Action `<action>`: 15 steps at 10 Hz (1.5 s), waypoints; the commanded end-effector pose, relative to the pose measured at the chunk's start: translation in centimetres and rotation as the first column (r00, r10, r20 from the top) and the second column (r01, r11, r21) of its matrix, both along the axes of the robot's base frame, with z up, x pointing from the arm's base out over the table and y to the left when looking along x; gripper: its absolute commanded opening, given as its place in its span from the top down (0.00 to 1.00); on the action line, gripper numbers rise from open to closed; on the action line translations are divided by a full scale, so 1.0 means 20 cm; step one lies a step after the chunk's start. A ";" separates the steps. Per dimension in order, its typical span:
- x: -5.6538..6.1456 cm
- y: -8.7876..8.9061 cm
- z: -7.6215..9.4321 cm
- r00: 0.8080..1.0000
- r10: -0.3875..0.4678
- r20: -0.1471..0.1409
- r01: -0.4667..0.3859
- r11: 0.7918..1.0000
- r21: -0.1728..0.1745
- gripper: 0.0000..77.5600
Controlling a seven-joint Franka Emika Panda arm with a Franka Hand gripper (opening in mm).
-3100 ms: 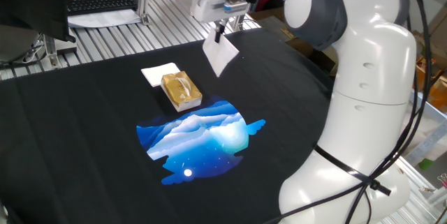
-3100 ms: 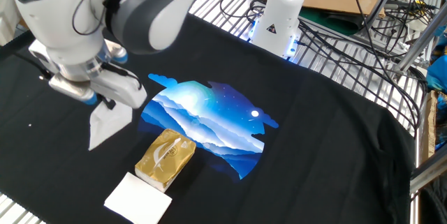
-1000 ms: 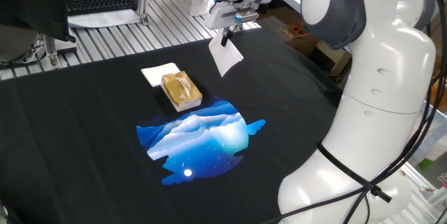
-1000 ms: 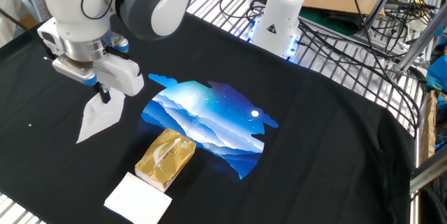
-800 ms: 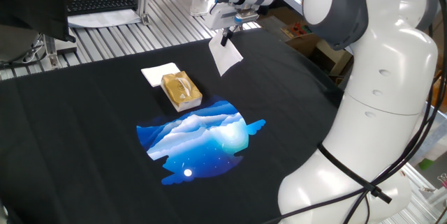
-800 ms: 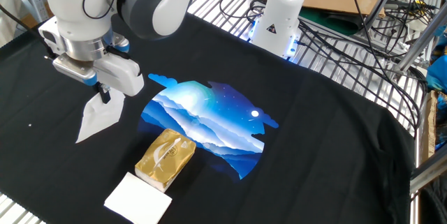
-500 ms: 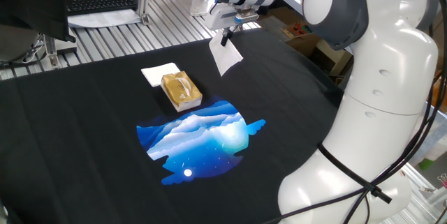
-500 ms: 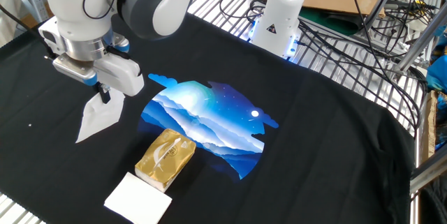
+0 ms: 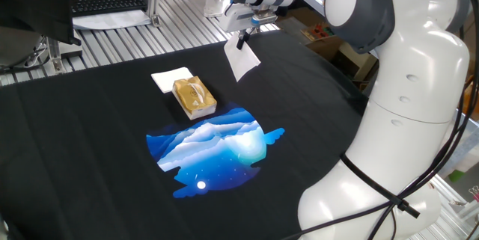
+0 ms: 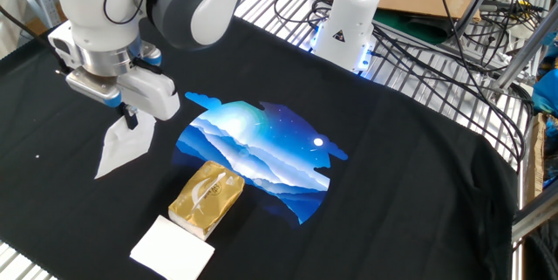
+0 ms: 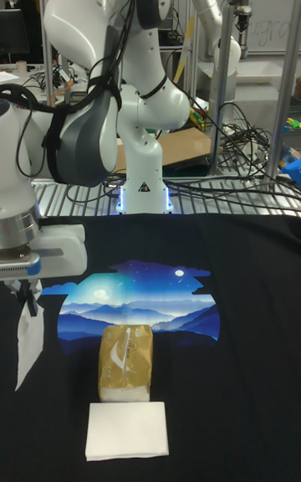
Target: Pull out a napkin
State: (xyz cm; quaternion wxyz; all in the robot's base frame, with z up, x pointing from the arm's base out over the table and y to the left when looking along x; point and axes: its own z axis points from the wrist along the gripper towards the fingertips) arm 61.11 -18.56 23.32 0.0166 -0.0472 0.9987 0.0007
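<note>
The pincer (image 10: 131, 119) pinches the napkin (image 10: 123, 148): thin, white, hanging limp, seemingly off the cloth.

Bright, even, mostly sharp indoor light

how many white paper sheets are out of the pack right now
2. The napkin hangs from the tool, off to one side of the golden-brown pack. A squarer white sheet lies flat on the black cloth beside the pack. More may be inside the pack.

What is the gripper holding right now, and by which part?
The gripper is shut on the napkin, pinching its top end; the rest hangs down above the black cloth.
</note>
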 end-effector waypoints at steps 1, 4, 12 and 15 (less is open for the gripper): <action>0.00 0.00 0.01 1.000 -0.001 0.005 0.001 1.000 -0.001 0.99; 0.00 0.00 0.01 1.000 -0.008 0.005 0.008 1.000 -0.001 0.99; 0.00 0.00 0.01 1.000 -0.026 0.011 0.026 1.000 0.001 0.99; 0.00 0.00 0.01 0.999 -0.030 0.013 0.030 1.000 0.003 0.99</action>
